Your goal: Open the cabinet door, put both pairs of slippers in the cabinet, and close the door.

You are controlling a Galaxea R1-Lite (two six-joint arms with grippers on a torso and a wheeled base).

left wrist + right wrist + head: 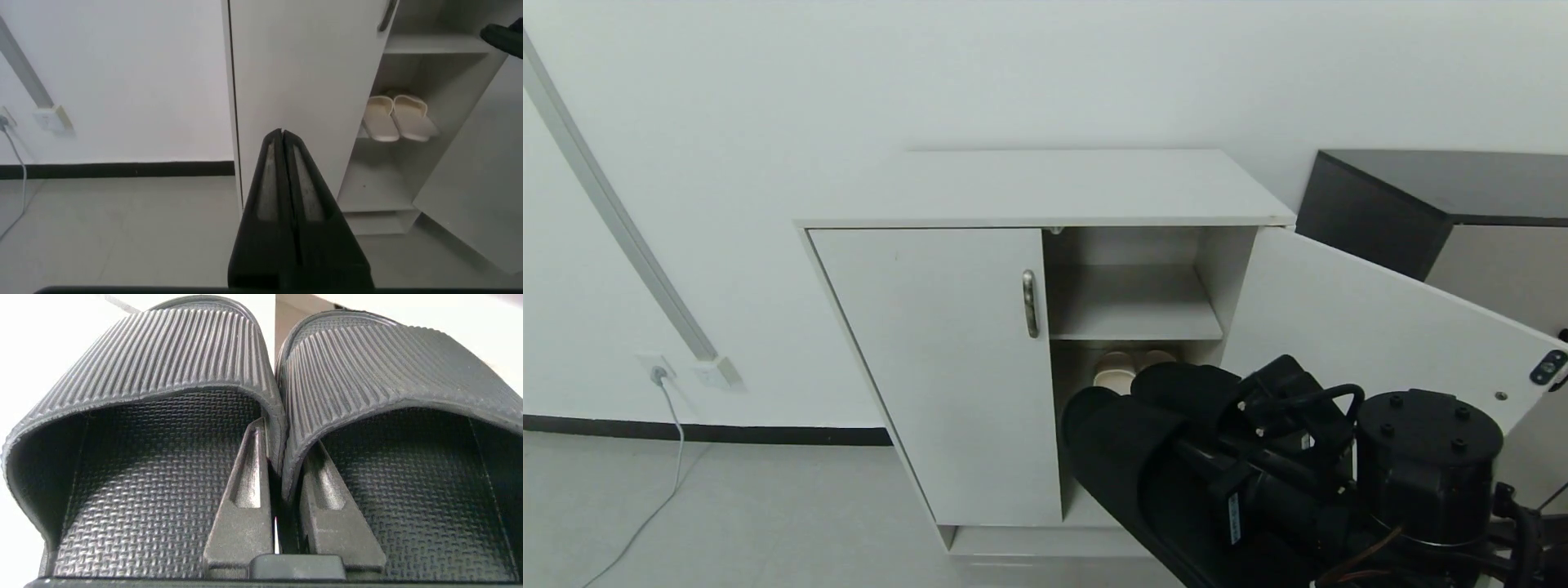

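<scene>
Right end effector (282,445) clamps the black slippers (1143,425) by their inner walls, just before the opened cabinet (1062,188); left end effector (283,139) closed, empty. Farther in, beige slippers (1131,369) already stowed low inside, cabinet door (1372,327) swung open. Outstanding: stow black pair, shut door

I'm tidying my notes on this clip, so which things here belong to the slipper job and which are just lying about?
Job: cabinet, its open door, beige slippers inside it, black slippers in the right gripper.
Just about: dark cabinet, wall socket, cable.
</scene>
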